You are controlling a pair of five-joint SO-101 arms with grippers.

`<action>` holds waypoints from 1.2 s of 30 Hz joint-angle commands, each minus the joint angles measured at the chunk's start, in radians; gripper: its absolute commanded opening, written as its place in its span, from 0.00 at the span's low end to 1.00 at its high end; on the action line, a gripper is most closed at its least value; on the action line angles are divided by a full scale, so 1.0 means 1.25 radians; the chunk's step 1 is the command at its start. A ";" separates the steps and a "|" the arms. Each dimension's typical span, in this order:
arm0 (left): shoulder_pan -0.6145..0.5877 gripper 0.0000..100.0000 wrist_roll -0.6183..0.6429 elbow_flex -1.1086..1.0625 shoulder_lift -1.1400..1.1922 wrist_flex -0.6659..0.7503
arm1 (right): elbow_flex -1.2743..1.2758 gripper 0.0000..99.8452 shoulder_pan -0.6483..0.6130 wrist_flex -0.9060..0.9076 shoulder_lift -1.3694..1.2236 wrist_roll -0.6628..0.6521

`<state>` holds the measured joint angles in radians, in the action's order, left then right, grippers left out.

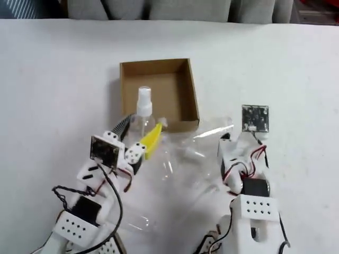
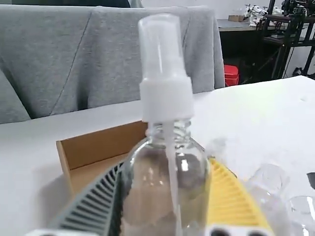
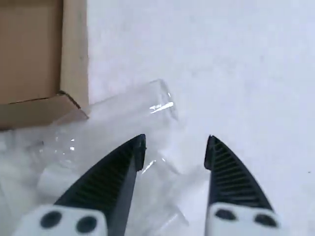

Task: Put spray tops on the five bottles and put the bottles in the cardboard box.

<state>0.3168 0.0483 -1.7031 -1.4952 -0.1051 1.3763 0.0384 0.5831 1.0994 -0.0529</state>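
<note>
A clear bottle (image 1: 142, 123) with a white spray top (image 1: 144, 100) stands upright at the near edge of the cardboard box (image 1: 186, 90). My left gripper (image 1: 144, 124) is shut on the bottle's body. In the left wrist view the bottle (image 2: 165, 187) sits between the grey finger (image 2: 93, 206) and the yellow finger (image 2: 231, 196), with the spray top (image 2: 165, 73) above them. My right gripper (image 3: 174, 142) is open, low over a clear capless bottle (image 3: 123, 123) lying by the box corner (image 3: 69, 98).
Several clear bottles (image 1: 185, 153) lie on the white table between the two arms, near the box's front. The right arm (image 1: 249, 174) stands to their right. Grey chairs line the table's far edge.
</note>
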 commanded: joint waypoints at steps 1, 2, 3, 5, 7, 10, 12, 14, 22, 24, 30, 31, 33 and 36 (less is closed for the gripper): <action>-0.012 0.03 -0.006 0.004 -0.014 0.001 | 0.014 0.16 0.029 -0.040 -0.002 -0.010; -0.014 0.03 -0.006 0.004 -0.014 0.001 | 0.016 0.16 0.037 -0.044 -0.003 -0.010; -0.021 0.03 -0.006 0.004 -0.014 0.001 | 0.018 0.16 0.050 -0.044 -0.003 -0.010; -0.047 0.03 -0.006 0.004 -0.017 0.006 | 0.026 0.13 0.084 -0.040 -0.002 -0.010; -0.079 0.03 -0.006 0.006 -0.018 0.009 | 0.027 0.09 0.118 -0.040 -0.002 -0.038; -0.121 0.03 -0.005 0.012 -0.018 0.015 | 0.038 0.04 0.144 -0.040 -0.002 -0.158; -0.142 0.03 -0.005 0.017 -0.018 0.053 | 0.052 0.02 0.142 -0.040 0.004 -0.190; -0.158 0.03 -0.005 0.034 -0.017 0.096 | 0.055 0.02 0.139 -0.040 0.004 -0.190; -0.206 0.03 -0.005 0.253 -0.010 0.099 | 0.059 0.02 0.142 -0.047 0.003 -0.194; -0.204 0.03 -0.005 0.333 0.012 0.064 | 0.059 0.02 0.141 -0.047 0.003 -0.194; -0.204 0.03 -0.005 0.611 0.234 -0.005 | 0.059 0.02 0.139 -0.047 0.002 -0.194; -0.204 0.03 -0.005 0.652 0.273 -0.009 | 0.059 0.02 0.139 -0.047 0.002 -0.194; -0.204 0.03 -0.005 0.718 0.346 -0.009 | 0.059 0.02 0.139 -0.047 0.002 -0.194; -0.204 0.03 -0.005 0.809 0.438 -0.004 | 0.059 0.02 0.139 -0.048 -0.001 -0.195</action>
<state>0.0667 0.0483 -0.8884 -1.0948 -0.1189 1.4561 0.2010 0.5508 1.0994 -0.2862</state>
